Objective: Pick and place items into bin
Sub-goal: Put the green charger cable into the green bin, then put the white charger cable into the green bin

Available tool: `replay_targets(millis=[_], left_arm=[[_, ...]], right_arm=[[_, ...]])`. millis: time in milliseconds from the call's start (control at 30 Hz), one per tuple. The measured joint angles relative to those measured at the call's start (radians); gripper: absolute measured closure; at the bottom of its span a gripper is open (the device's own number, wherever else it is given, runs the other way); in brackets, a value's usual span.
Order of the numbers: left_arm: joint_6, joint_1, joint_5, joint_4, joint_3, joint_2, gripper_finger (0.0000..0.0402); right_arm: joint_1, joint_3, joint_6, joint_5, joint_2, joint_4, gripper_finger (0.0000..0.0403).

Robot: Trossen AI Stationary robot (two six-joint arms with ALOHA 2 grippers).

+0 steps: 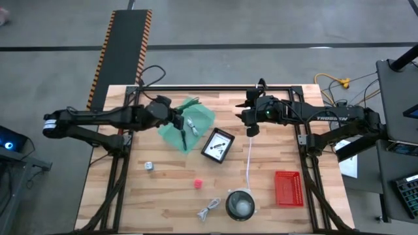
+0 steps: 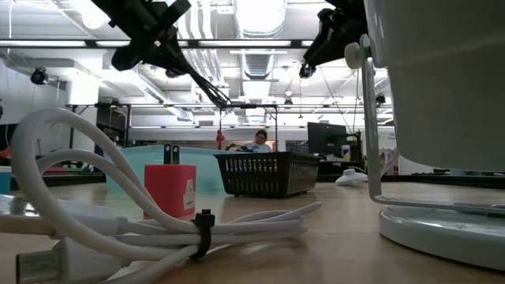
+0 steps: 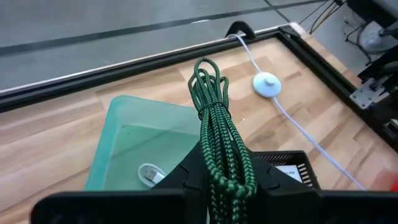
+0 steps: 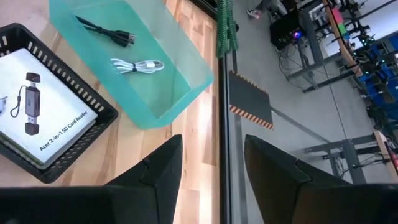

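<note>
the left tool (image 3: pixel 224 186) is clamped on a green braided cable (image 3: pixel 219 130), the bundle sticking out past its fingertips. just beyond and below lies the teal bin (image 3: pixel 124 149) with a white coiled cable (image 4: pixel 138 65) and a black cable (image 4: pixel 106 32) inside; a black basket (image 1: pixel 217 145) with a printed card sits beside it. the right tool (image 4: pixel 211 165), fingers partly open and empty, hangs over the counter (image 1: pixel 170 189) past the basket.

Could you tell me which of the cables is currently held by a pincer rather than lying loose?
The dark green braided cable bundle, clamped in the left pincer above the teal translucent bin. The white coiled cable and black cable lie loose inside that bin.
</note>
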Motion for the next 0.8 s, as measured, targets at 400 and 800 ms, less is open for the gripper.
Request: replay_targets(millis=[400, 800], left_arm=[[0.0, 0.0, 0.007, -0.004, 0.0, 0.036, 0.0268], [0.001, -0.007, 0.377, 0.174, 0.0, 0.042, 0.0254]], right_arm=[[0.0, 0.0, 0.0, 0.0, 0.0, 0.001, 0.0241], [0.0, 0.0, -0.028, 0.0, 0.0, 0.001, 0.0243]])
